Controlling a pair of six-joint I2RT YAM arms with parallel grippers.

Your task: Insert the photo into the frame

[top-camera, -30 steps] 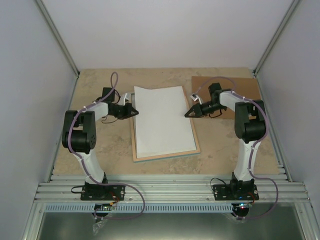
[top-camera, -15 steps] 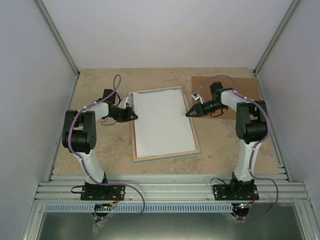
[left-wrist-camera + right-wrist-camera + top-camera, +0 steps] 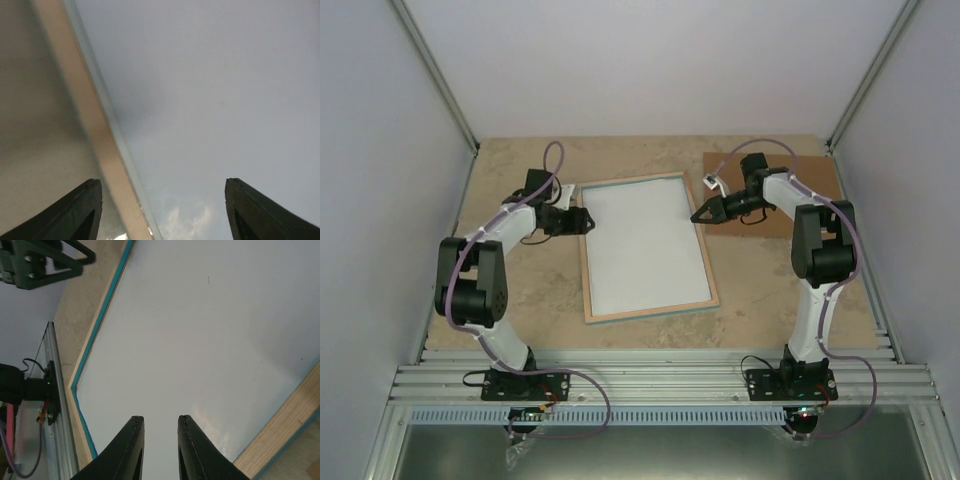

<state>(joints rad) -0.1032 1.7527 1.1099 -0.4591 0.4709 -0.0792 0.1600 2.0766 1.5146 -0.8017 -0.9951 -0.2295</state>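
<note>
The frame (image 3: 650,311) lies flat at mid-table, light wood rails with a thin turquoise inner line. A plain white sheet (image 3: 645,245) fills its opening. No print shows on it, so I cannot tell whether it is the photo. My left gripper (image 3: 583,220) is open at the frame's left rail (image 3: 100,135), one finger on each side of it, with the white sheet (image 3: 215,100) under the right finger. My right gripper (image 3: 698,214) hovers at the right rail (image 3: 295,412), over the sheet (image 3: 200,340). Its jaws are narrowly open, with nothing between them.
A plain brown backing board (image 3: 810,170) lies at the back right, partly under my right arm. Grey walls close in the table on three sides. The aluminium rail (image 3: 660,380) carrying the arm bases runs along the near edge.
The white sheet, held tilted over the frame's far edge a second ago, now lies flat inside the frame. My left gripper has opened and shifted slightly back; the right has drawn back a little.
</note>
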